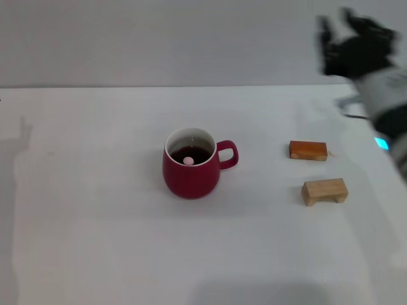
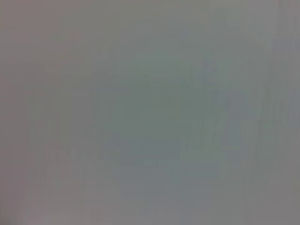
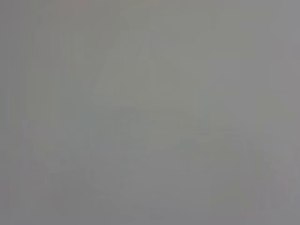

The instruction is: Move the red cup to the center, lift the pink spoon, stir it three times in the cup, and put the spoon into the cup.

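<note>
The red cup [image 1: 191,171] stands upright near the middle of the white table in the head view, handle toward the right, with dark liquid inside. Out of that liquid pokes a small pale pink end, the pink spoon [image 1: 189,161], standing in the cup; the rest of the spoon is hidden. My right gripper [image 1: 337,24] hangs high at the far right, well away from the cup, blurred, fingers spread and nothing between them. The left gripper does not show. Both wrist views show only plain grey.
Two wooden blocks lie right of the cup: a darker orange-brown block [image 1: 308,150] and a pale arch-shaped block [image 1: 324,191] nearer me. The white table [image 1: 95,210] ends at a grey wall behind.
</note>
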### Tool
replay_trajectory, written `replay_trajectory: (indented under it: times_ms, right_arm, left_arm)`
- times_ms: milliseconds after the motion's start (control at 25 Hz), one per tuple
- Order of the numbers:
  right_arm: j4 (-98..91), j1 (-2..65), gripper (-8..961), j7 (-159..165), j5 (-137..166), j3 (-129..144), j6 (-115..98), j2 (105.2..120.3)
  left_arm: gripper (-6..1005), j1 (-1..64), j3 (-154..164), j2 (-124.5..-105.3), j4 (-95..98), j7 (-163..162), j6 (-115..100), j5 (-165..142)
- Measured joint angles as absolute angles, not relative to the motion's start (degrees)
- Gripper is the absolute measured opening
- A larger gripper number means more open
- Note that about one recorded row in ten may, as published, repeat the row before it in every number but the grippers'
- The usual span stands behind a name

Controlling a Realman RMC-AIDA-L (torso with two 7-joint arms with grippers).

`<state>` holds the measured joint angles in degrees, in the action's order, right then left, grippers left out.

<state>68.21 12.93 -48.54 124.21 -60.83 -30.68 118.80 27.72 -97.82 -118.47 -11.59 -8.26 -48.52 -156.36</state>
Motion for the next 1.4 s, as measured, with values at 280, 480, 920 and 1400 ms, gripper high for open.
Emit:
replay_trajectory:
  times_ms: [280,480,920,1400]
  right_arm:
    - [69.1,1.69,466,-43.66,122.99,-72.88,-31.51,118.82]
    - [67.77,-3.79,570,-40.4,123.48,-76.28,-37.71,119.06]
    - [53.39,-0.9,731,-25.39,128.26,-79.15,-54.18,118.84]
    - [24.97,10.75,741,-7.9,132.26,-78.86,-75.83,118.82]
  left_arm:
    - [829,28.2,-97.81,-118.46,-11.72,-8.27,-48.38,-156.38]
    - [829,28.22,-98.08,-118.34,-11.84,-8.27,-48.75,-156.39]
    - [829,28.21,-99.13,-118.06,-11.87,-8.12,-48.95,-156.3]
    - [829,27.63,-99.97,-118.0,-11.26,-7.37,-49.21,-156.47]
